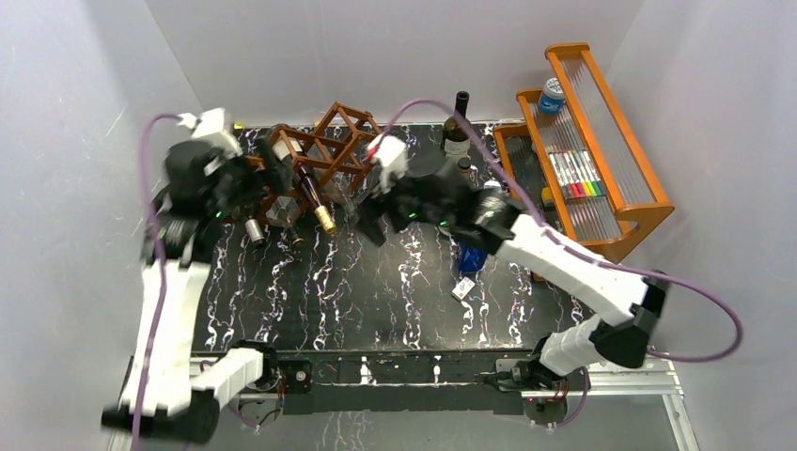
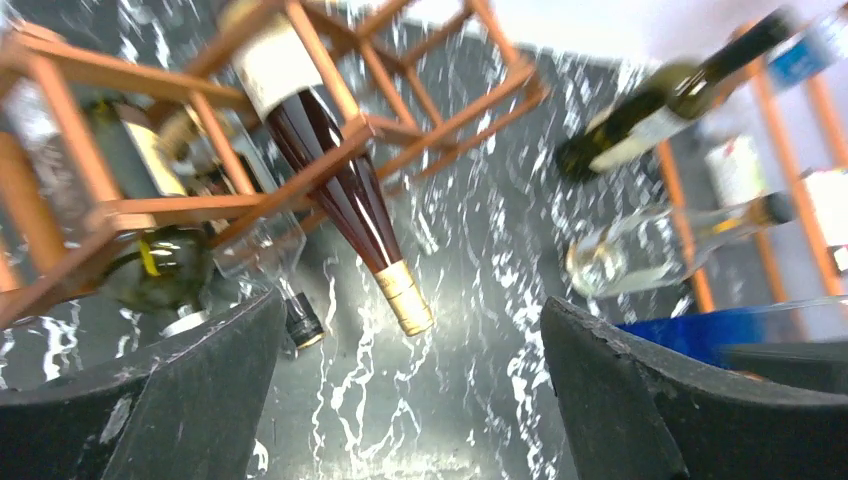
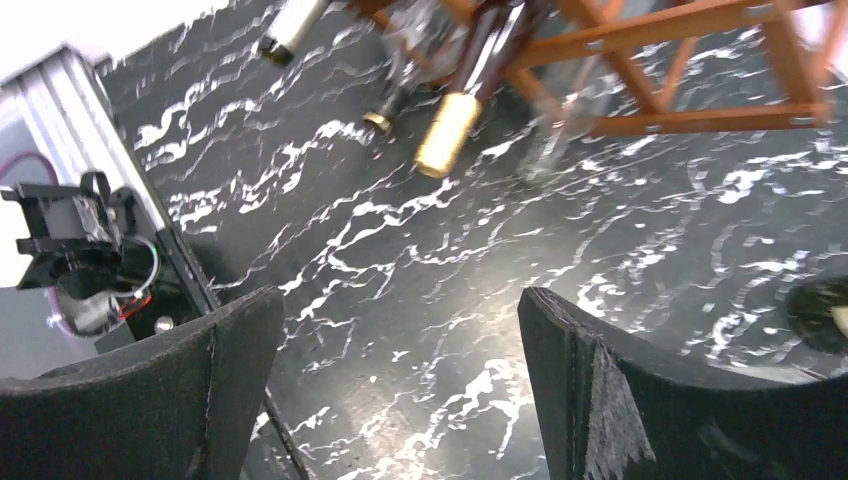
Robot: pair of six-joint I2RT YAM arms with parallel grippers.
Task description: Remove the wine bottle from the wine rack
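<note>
- The wine rack [image 1: 329, 148], a reddish-brown wooden lattice, stands on the black marbled table [image 1: 376, 301] in the upper centre-left of the overhead view.
- The wine bottle [image 1: 310, 191] lies slanted through one of the rack's cells. Its dark red body and pale label are inside the bars, and its gold-foil neck pokes out toward the lower part of the frame.
- The left end effector [image 2: 412, 305] is released, its fingers spread wide with nothing between them. It is at the rack's left end, blurred in the overhead view. In its wrist view the gold neck shows beyond the gap.
- The right end effector [image 3: 398, 300] is also released and empty. It is above bare table just right of the rack, with the gold neck in the upper part of its view.
- A green bottle [image 2: 160, 268] lies low in the rack.
- An upright dark bottle [image 1: 458, 127] stands between the rack and the orange wooden shelf [image 1: 641, 209] at upper right.
</note>
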